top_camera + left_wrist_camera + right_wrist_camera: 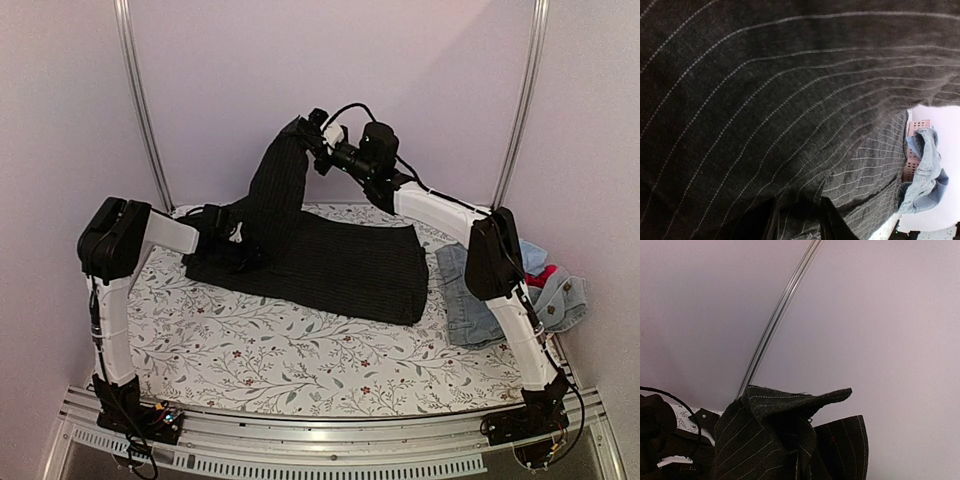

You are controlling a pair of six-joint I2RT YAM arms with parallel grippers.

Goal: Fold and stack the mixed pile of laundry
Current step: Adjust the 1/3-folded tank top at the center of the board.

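The black pinstriped shirt (330, 265) lies spread across the middle of the bench (300, 360). The right hand (312, 135) is clamped on 1 part of it, holding that part high at 12 o'clock. The left hand (222, 238) sits among folds at the shirt's 9 o'clock edge; I cannot tell whether it grips. Denim pieces (470, 300) and a red garment (540, 275) lie at 3 o'clock.
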